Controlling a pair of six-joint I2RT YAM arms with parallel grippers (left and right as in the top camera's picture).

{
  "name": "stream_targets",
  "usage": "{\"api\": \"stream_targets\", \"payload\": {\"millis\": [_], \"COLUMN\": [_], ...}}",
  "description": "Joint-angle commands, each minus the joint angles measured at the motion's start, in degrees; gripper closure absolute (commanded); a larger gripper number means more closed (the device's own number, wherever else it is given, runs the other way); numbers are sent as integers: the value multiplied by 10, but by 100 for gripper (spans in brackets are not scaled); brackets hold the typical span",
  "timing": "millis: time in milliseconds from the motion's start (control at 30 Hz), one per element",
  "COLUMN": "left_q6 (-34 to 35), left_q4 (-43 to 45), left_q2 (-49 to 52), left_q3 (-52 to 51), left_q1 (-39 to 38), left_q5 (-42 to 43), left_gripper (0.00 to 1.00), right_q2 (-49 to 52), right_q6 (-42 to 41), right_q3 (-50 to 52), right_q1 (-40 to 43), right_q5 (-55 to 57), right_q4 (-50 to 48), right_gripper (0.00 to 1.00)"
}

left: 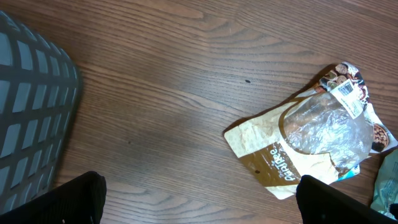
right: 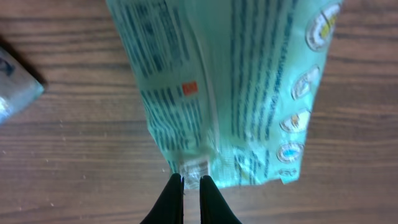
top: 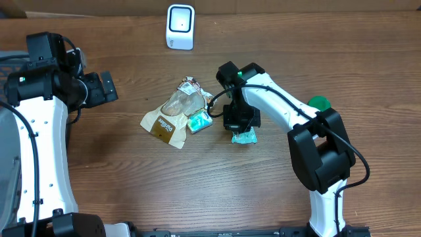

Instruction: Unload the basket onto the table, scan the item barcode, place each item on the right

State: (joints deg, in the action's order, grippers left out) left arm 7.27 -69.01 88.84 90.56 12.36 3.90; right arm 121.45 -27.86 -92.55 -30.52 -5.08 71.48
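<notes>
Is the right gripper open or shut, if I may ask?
Shut: the right gripper pinches the teal packet at its edge, jaws nearly touching.

- arms (top: 39,112) (top: 276,102): I count two on my screens
- teal packet (top: 198,121) (top: 245,137): I see two
- brown bag (top: 168,118): one
- scanner (top: 180,26): one
- basket (left: 31,93): one
- green object (top: 320,103): one

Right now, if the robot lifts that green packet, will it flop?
Probably floppy: the green packet looks like thin film, pinched only at one edge by the right jaws. Likely light, as it looks flat. Its smooth wrapper may slip.
</notes>
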Motion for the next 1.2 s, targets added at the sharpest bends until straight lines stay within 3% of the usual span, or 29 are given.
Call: {"api": "stream_targets", "payload": {"millis": [0,367,500,633,967,1167], "left_q6": [-7,-7,-7,-7,-7,-7], "left_q4": [0,0,0,0,0,0], "left_q2": [-3,-3,-3,-3,-3,-3], "left_q3": [3,3,3,3,3,3], "left_q1": [-4,-4,-4,-4,-4,-4], "left_q5": [2,2,2,2,2,2], "left_gripper": [0,1,0,0,0,0], "right_q2": [-15,-15,-15,-15,-16,-16], "right_q6": [-7,-9,-6,14,54,-19], "right_q3": [18,85,90,88,-29,-75], "right_q1": [-2,-2,-2,-2,2,3], "right_q5": [5,5,5,5,24,64], "right_q4": [-16,-76,-84,-85,16,93], "right_gripper": [93,91,66,58,58,64]}}
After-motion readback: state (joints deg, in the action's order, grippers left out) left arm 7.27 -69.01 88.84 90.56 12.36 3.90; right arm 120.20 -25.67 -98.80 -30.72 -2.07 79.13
